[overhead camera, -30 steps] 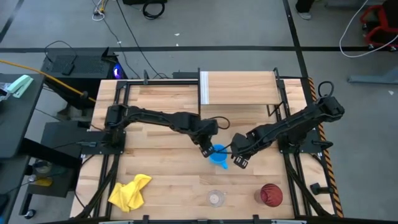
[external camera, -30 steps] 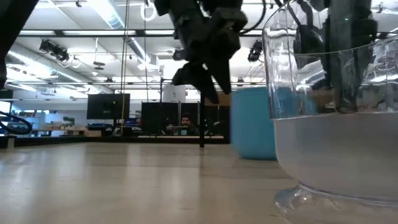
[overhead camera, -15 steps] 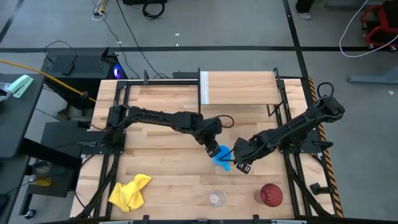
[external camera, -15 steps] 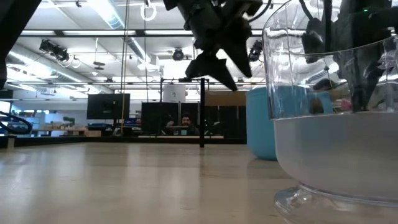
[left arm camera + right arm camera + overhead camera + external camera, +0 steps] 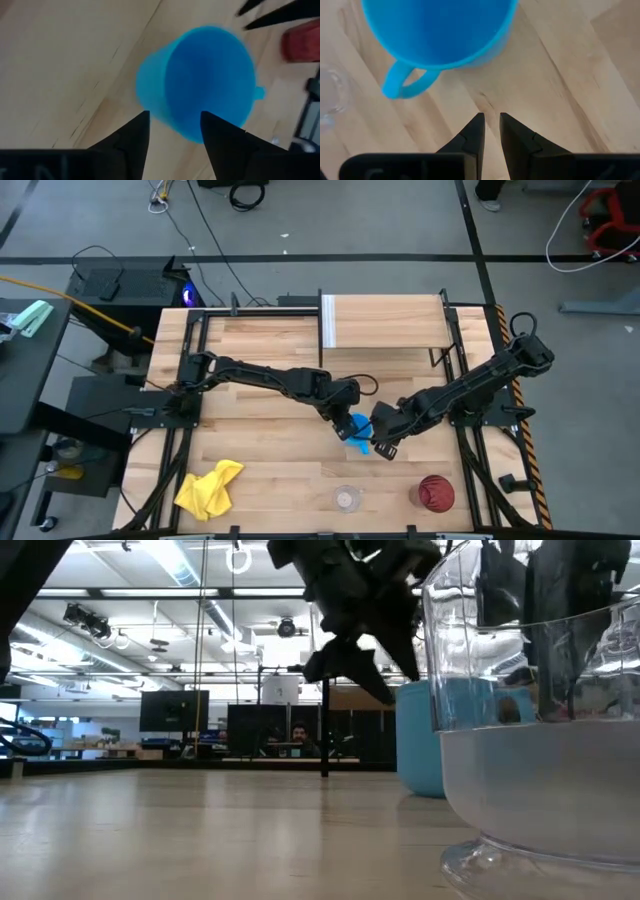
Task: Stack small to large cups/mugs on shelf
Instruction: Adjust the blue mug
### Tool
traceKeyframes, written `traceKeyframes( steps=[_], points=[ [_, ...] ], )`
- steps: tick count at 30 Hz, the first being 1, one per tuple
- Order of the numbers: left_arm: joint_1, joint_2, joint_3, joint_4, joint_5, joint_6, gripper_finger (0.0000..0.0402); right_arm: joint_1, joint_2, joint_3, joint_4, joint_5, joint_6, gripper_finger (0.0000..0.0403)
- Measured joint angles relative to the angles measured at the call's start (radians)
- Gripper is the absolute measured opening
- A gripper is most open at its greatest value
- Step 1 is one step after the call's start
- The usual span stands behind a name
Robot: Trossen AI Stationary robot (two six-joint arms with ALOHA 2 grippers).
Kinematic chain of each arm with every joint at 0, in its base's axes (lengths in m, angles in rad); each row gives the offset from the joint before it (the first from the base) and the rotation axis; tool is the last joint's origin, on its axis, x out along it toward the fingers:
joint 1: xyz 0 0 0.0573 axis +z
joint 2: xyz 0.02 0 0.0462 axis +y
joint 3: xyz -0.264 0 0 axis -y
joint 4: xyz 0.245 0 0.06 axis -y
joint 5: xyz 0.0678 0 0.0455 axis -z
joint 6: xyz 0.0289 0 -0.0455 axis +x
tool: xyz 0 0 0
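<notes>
Wood table (image 5: pixel 250 470): blue mug (image 5: pixel 357 427) mid-table, left gripper (image 5: pixel 348 428) wide at its 9 o'clock, right gripper (image 5: pixel 378 442) narrow, empty, 4 o'clock.

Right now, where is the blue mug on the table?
In the high view the blue mug stands near the table's middle, between the left gripper and right gripper, with the clear cup nearer the front edge.

Blue mug (image 5: pixel 357 427) stands upright between left gripper (image 5: pixel 345 426) and right gripper (image 5: pixel 378 443); both crowd it, leaving little side access. Mug handle (image 5: pixel 402 84) projects beside the right gripper's narrow gap. Clear cup (image 5: pixel 346 498) and red tumbler (image 5: pixel 435 492) are well apart; bare tabletop (image 5: pixel 270 450) lies between.
</notes>
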Motion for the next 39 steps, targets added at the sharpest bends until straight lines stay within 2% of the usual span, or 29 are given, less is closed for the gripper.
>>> traceKeyframes(
  steps=[7,13,18,25,35,39],
  points=[
    [0.003,0.026,0.001,0.024,-0.011,-0.006,0.0168,-0.02,0.0,0.0,0.053,0.0,-0.027,0.0066],
    [0.004,0.05,0.0,0.01,-0.016,-0.027,0.0141,-0.027,0.0,0.0,0.054,0.0,-0.043,0.0066],
    [0.014,0.046,0.001,0.01,-0.05,-0.026,0.0099,-0.027,0.0,0.0,0.053,0.0,-0.044,0.0066],
    [0.017,0.042,0.001,-0.048,-0.042,0.018,0.0016,-0.024,0.0,0.0,0.052,0.0,-0.046,0.0066],
    [0.049,-0.048,0.001,-0.356,-0.034,0.121,0.0012,-0.024,0.0,0.0,0.039,0.0,-0.061,0.0066],
    [0.058,-0.105,0.001,-0.487,-0.097,0.156,0.0017,-0.024,0.0,0.0,0.035,0.0,-0.061,0.0066]
  ],
)
